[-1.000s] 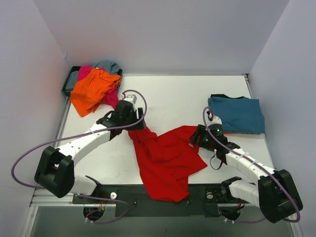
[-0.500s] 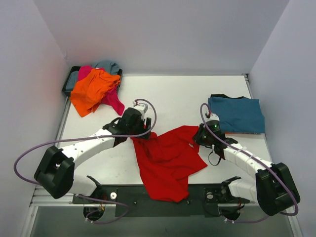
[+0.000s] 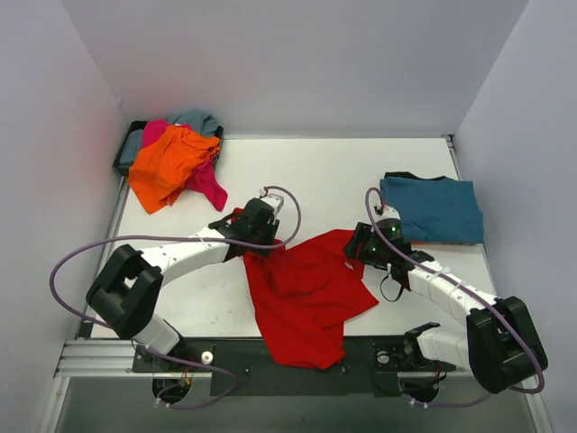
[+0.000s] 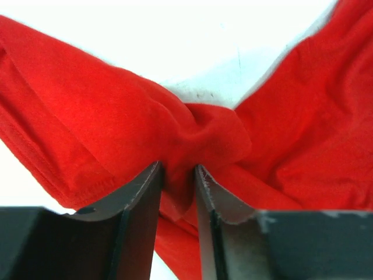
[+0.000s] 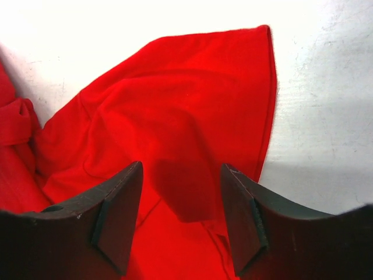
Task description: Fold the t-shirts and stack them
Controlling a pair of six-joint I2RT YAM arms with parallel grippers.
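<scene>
The red t-shirt [image 3: 306, 289] lies crumpled at the front middle of the table [image 3: 325, 180]. My left gripper [image 3: 267, 245] is at its upper left corner. In the left wrist view, the left gripper [image 4: 178, 172] is shut on a bunched fold of the red t-shirt [image 4: 116, 128]. My right gripper [image 3: 358, 250] hovers over the shirt's upper right edge. In the right wrist view, the right gripper [image 5: 182, 169] is open, with flat red t-shirt [image 5: 192, 105] below it and nothing between its fingers. A folded teal t-shirt [image 3: 435, 209] lies at the right.
A heap of t-shirts sits at the back left: orange [image 3: 169, 162], magenta pink [image 3: 209, 188] and grey-blue [image 3: 194, 119], spilling from a black bin [image 3: 122, 155]. Grey walls close in the left, back and right. The red shirt's lower edge overhangs the front rail [image 3: 379, 356].
My left gripper has moved right onto the red shirt's corner and closed on a fold of it. My right gripper has stayed at the shirt's edge and stands open.
</scene>
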